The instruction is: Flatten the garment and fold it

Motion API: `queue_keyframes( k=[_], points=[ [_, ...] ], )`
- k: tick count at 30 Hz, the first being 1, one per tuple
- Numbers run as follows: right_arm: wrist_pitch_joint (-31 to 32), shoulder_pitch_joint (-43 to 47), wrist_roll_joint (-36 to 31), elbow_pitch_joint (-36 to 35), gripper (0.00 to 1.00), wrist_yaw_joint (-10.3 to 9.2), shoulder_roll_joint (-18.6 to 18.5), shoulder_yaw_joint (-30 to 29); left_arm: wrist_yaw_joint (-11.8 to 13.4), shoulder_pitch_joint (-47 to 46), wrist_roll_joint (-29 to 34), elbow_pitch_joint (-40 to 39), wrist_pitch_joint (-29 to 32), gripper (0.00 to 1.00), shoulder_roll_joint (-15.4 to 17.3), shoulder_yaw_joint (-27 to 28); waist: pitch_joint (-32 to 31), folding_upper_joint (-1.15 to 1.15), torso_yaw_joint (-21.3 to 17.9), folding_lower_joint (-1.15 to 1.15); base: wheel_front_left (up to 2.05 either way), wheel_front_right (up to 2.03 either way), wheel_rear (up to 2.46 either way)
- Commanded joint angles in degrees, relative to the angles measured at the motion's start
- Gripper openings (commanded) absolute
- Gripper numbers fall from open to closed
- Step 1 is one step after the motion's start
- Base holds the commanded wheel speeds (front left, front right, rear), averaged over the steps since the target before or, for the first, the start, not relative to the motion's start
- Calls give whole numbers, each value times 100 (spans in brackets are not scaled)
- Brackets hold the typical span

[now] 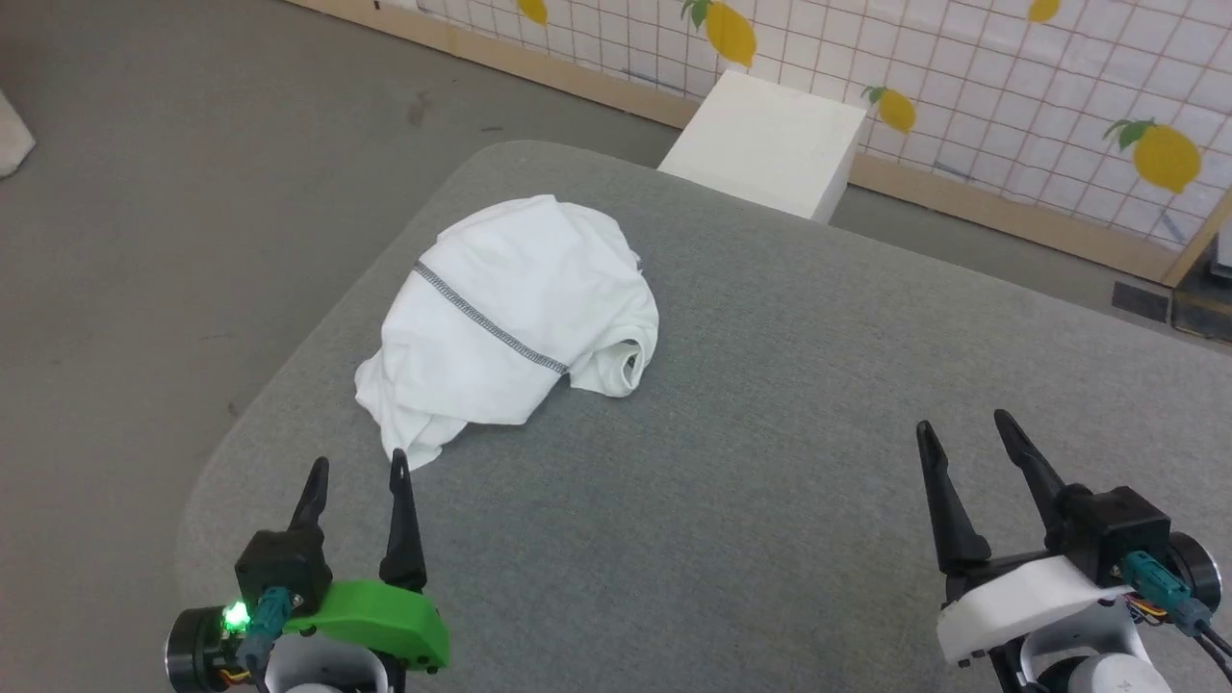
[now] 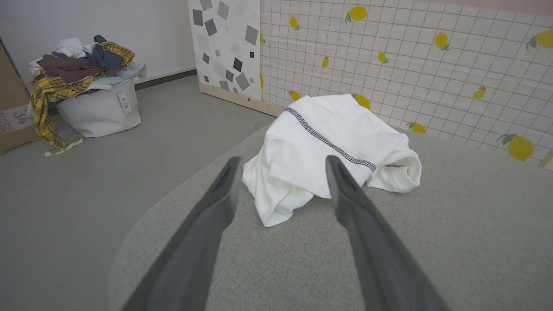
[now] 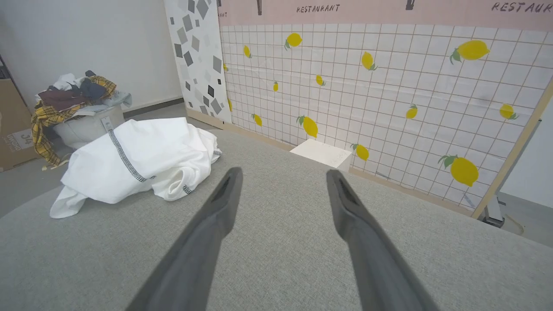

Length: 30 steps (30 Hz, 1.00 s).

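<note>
A crumpled white T-shirt (image 1: 510, 318) of thin fabric, crossed by a grey contrast-stitched seam, lies heaped on a grey woven padded surface (image 1: 770, 462) just ahead of the left gripper (image 1: 357, 460), whose dark tapered fingers stand apart and empty. The right gripper (image 1: 962, 421), likewise spread and holding nothing, has the shirt well off to its left. Beyond it a lemon-print tiled wall (image 3: 389, 86) reads "RESTAURANT" (image 3: 317, 8), with a rigid white box (image 1: 770, 140) at its foot

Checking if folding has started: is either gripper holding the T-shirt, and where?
Nothing is held. The left gripper and the right gripper stand open and empty; the crumpled T-shirt lies ungripped on the grey surface.
</note>
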Motion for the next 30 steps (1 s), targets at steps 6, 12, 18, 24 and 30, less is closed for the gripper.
queue_keyframes(
  k=[6, 12, 18, 24, 30],
  points=[
    [-100, 38, 68, 17, 100, -7, 8, -3, 88, -47, -78, 48, -140, 100, 41, -44, 18, 0, 212, 0, 0, 0, 0],
    [-146, 33, 97, 32, 100, -7, 9, -7, 124, -56, -147, 94, -210, 100, 47, -70, 25, 0, 383, 0, 0, 0, 0],
    [-179, 35, 126, 21, 100, -8, 10, -7, 168, -63, -205, 118, -280, 100, 52, -88, 38, 0, 553, 0, 0, 0, 0],
    [-213, 44, 155, 17, 100, -8, 11, -12, 212, -62, -264, 138, -351, 100, 57, -106, 57, 0, 722, 0, 0, 0, 0],
    [-256, 43, 184, 16, 100, -9, 11, -11, 261, -65, -330, 146, -421, 100, 62, -123, 86, 0, 885, 0, 0, 0, 0]
  ],
)
